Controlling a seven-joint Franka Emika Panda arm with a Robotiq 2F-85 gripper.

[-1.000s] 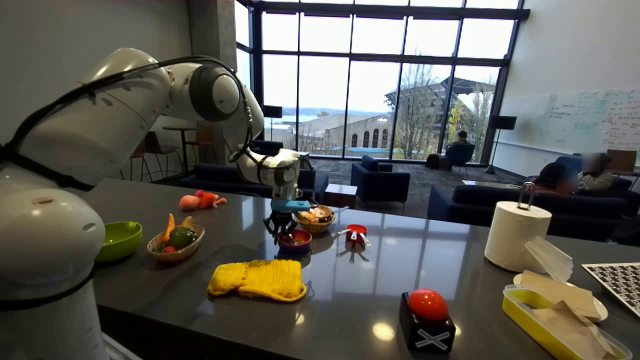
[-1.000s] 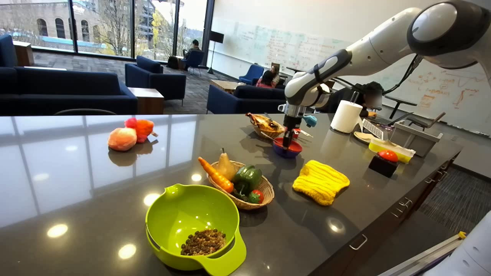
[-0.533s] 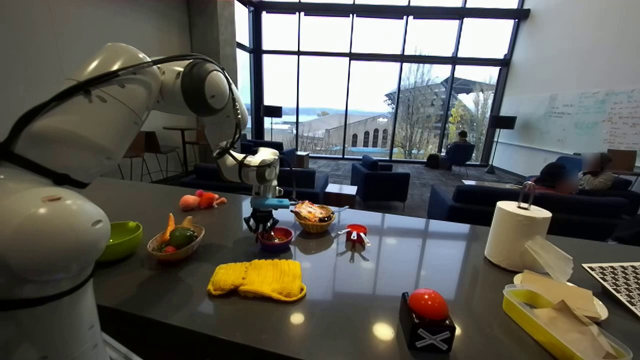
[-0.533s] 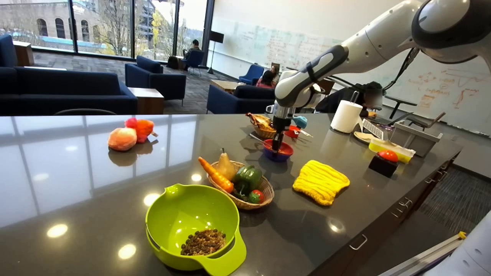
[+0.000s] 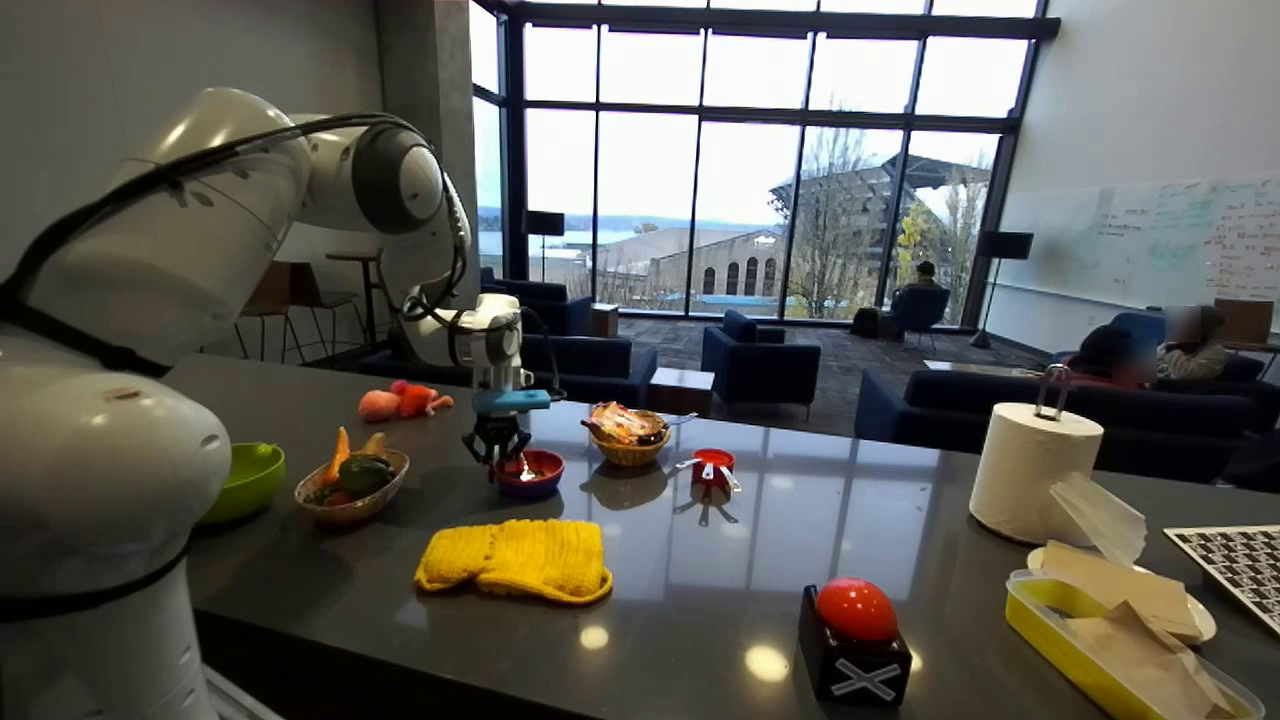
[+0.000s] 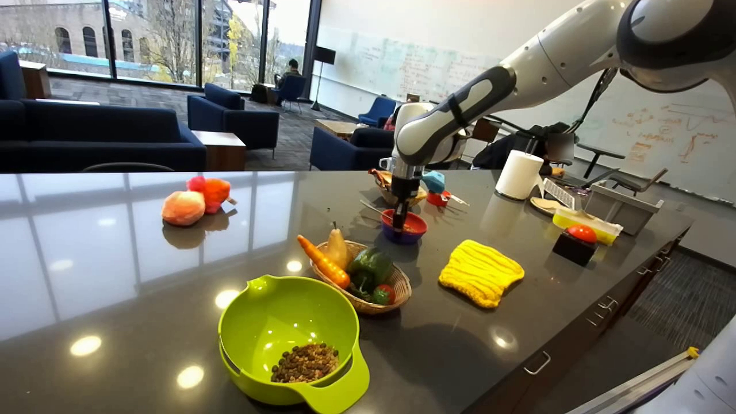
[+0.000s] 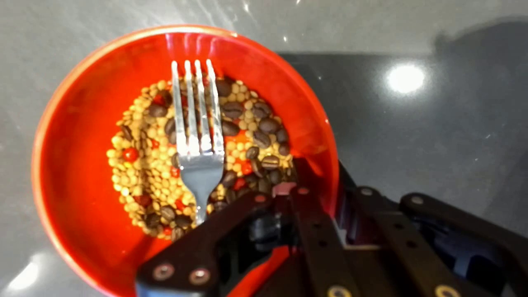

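Note:
My gripper (image 5: 500, 466) points down at a bowl (image 5: 535, 488), red inside and purple outside, on the dark counter. In the wrist view the gripper (image 7: 326, 175) straddles the right side of the bowl's rim, one finger inside and one outside, and is closed on its wall. The bowl (image 7: 78, 173) holds yellow grains, red bits and dark beans. A metal fork (image 7: 200, 171) lies tines up on them; its handle runs under the gripper. In an exterior view the gripper (image 6: 398, 225) and bowl (image 6: 405, 236) are just behind a vegetable basket (image 6: 382, 306). I cannot tell whether the bowl touches the counter.
A green bowl (image 6: 287, 305) with grains and beans stands near the vegetable basket. A yellow knitted cloth (image 5: 515, 560) lies in front. A second basket (image 5: 628, 455), red measuring cups (image 5: 713, 460), a plush toy (image 6: 184, 208), a red button (image 5: 857, 608) and a paper roll (image 5: 1035, 470) are also on the counter.
The gripper and the red-purple bowl have moved together, leftward in both exterior views, closer to the vegetable basket. The fork has moved along with the bowl.

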